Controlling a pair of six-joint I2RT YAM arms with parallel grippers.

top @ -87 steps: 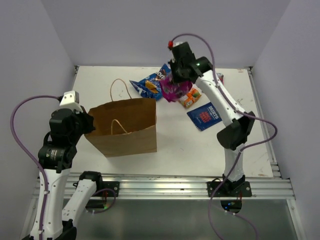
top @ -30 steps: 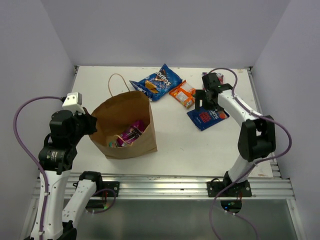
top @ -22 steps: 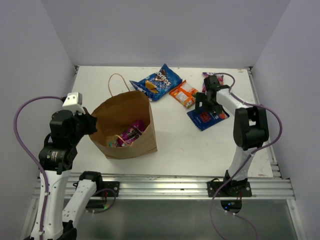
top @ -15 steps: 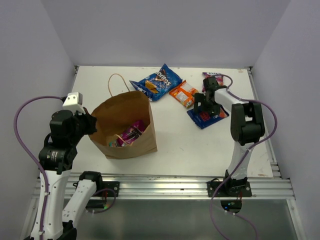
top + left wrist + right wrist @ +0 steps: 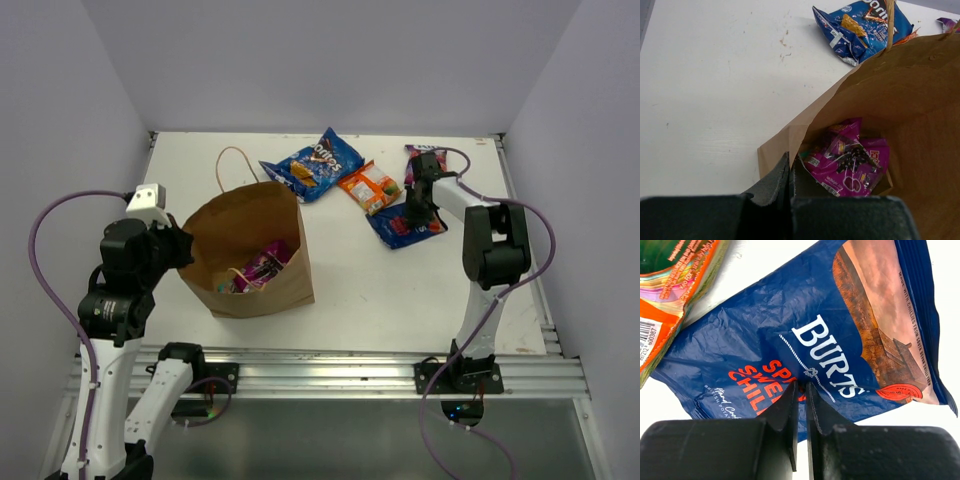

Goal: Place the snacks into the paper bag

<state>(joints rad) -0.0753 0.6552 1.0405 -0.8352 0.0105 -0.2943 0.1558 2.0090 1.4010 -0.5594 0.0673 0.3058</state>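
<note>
The brown paper bag (image 5: 250, 245) stands open at the left. My left gripper (image 5: 180, 250) is shut on its near rim (image 5: 790, 167). A pink-magenta packet (image 5: 852, 162) lies inside, also seen from the top (image 5: 262, 266), with a green edge (image 5: 804, 155) under it. My right gripper (image 5: 414, 205) is shut, pinching a fold of the dark blue packet with red lettering (image 5: 840, 340), which rests on the table (image 5: 405, 226). The blue chip bag (image 5: 312, 163), the orange packet (image 5: 368, 187) and a purple packet (image 5: 414, 152) lie on the table.
The bag's far handle (image 5: 238, 165) lies over the white table (image 5: 380, 290). The orange packet (image 5: 670, 300) touches the dark blue one's left side. The blue chip bag (image 5: 860, 25) lies just beyond the bag's mouth. Walls stand close behind and on both sides.
The right arm dropped the pink-magenta packet into the bag, swung right, came down on the dark blue packet and shut on it, and the packet shifted slightly left. The left arm kept still.
</note>
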